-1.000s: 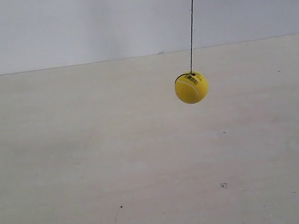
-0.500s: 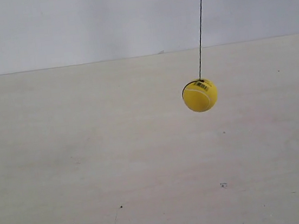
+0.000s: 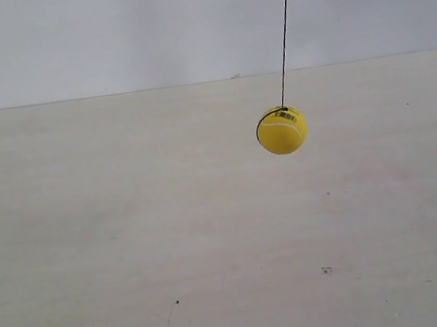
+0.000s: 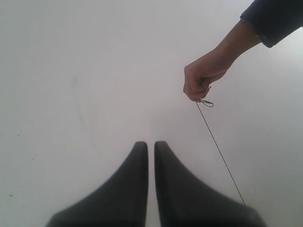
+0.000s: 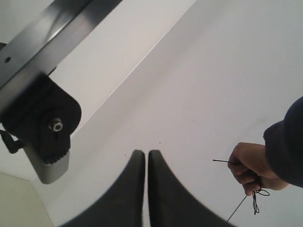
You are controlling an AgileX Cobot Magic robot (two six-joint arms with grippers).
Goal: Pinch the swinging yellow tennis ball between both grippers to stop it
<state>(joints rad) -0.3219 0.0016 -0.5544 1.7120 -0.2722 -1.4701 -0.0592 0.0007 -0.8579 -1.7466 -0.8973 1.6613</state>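
The yellow tennis ball (image 3: 281,130) hangs in the air on a thin dark string (image 3: 283,36), right of centre in the exterior view, above the pale table (image 3: 130,222). No arm shows in that view. In the left wrist view my left gripper (image 4: 151,144) is shut, its black tapered jaws nearly touching, nothing between them; the string (image 4: 220,151) runs past beside it. My right gripper (image 5: 146,153) is shut too and holds nothing. The ball is out of both wrist views.
A person's hand (image 4: 201,80) in a dark sleeve holds the string's upper end; the same hand (image 5: 248,168) shows in the right wrist view. A black beam with a grey-white camera mount (image 5: 45,123) hangs there too. A pale wall (image 3: 107,33) backs the table.
The ball swung right and slightly down, then back left and up, ending close to where it was a second ago.
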